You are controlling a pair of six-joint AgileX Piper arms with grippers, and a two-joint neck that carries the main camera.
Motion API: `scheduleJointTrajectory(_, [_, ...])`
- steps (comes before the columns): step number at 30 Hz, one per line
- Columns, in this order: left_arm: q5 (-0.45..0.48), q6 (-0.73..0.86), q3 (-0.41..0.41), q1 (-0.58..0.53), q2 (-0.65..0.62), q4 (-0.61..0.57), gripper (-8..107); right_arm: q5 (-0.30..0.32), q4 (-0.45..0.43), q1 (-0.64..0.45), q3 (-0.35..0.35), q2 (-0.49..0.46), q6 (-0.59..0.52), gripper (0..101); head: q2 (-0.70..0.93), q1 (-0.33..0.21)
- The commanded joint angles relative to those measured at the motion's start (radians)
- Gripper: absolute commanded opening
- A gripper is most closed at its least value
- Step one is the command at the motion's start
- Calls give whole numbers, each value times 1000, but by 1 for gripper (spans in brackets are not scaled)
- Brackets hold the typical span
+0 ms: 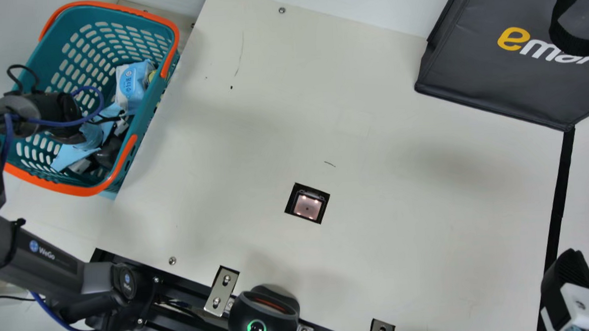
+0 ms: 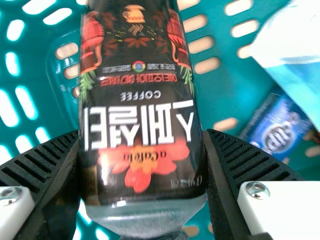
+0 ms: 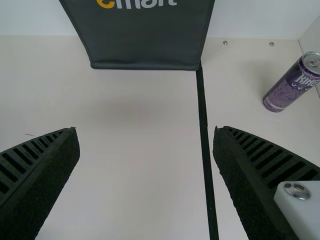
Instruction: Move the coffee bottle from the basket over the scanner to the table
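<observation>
My left gripper (image 1: 71, 118) is down in the teal basket (image 1: 168, 74) at the main view's left. In the left wrist view, the same gripper (image 2: 142, 142) is shut on the coffee bottle (image 2: 137, 105), a dark bottle with a red flower on its label, with a ribbed finger against each side. Basket wall shows behind the bottle. The scanner (image 1: 307, 206) is a square lit window set in the table (image 1: 401, 220). My right gripper (image 1: 570, 278) is at the main view's lower right; in the right wrist view this gripper (image 3: 146, 129) stands open with nothing between its fingers.
A light blue packet (image 1: 131, 85) and other items lie in the basket. A dark bag (image 1: 484, 77) stands at the back right. In the right wrist view a purple can (image 3: 291, 84) is past the black strip. A black rounded device (image 1: 264, 316) sits at the front edge.
</observation>
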Motion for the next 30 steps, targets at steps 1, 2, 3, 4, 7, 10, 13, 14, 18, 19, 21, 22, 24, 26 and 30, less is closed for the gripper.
scheduleJointTrajectory(1, [25, 9, -2, -6, -40, -13, -8, 0, 0, 0, 0, 0, 0, 95, 2, -29])
scheduleJointTrajectory(2, [36, 13, -4, -9, -57, -17, -8, 0, 0, 0, 0, 0, 0, 95, 2, -29])
scheduleJointTrajectory(3, [47, 18, -6, -13, -74, -22, -8, 0, 0, 0, 0, 0, 0, 95, 2, -29])
scheduleJointTrajectory(4, [58, 23, -8, -16, -91, -27, -8, 0, 0, 0, 0, 0, 0, 95, 2, -29])
scheduleJointTrajectory(7, [88, 39, -17, -25, -137, -39, -8, 0, 0, 0, 0, 0, 0, 95, 2, -29])
scheduleJointTrajectory(10, [116, 57, -28, -32, -183, -54, -8, 0, 0, 0, 0, 0, 0, 95, 2, -29])
scheduleJointTrajectory(13, [144, 74, -40, -38, -232, -68, -8, 0, 0, 0, 0, 0, 0, 95, 2, -29])
scheduleJointTrajectory(14, [154, 78, -46, -40, -248, -70, -8, 0, 0, 0, 0, 0, 0, 95, 2, -29])
scheduleJointTrajectory(18, [197, 88, -72, -48, -309, -78, -8, 0, 0, 0, 0, 0, 0, 95, 2, -29])
scheduleJointTrajectory(19, [208, 90, -80, -50, -324, -80, -8, 0, 0, 0, 0, 0, 0, 95, 2, -29])
scheduleJointTrajectory(21, [231, 94, -97, -57, -355, -84, -8, 0, 0, 0, 0, 0, 0, 95, 2, -29])
scheduleJointTrajectory(22, [243, 98, -107, -60, -370, -87, -8, 0, 0, 0, 0, 0, 0, 95, 2, -29])
scheduleJointTrajectory(24, [268, 102, -127, -69, -400, -91, -8, 0, 0, 0, 0, 0, 0, 95, 2, -29])
scheduleJointTrajectory(26, [297, 107, -153, -79, -430, -95, -8, 0, 0, 0, 0, 0, 0, 95, 2, -29])
scheduleJointTrajectory(30, [355, 115, -211, -105, -479, -102, -8, 0, 0, 0, 0, 0, 0, 95, 2, -29])
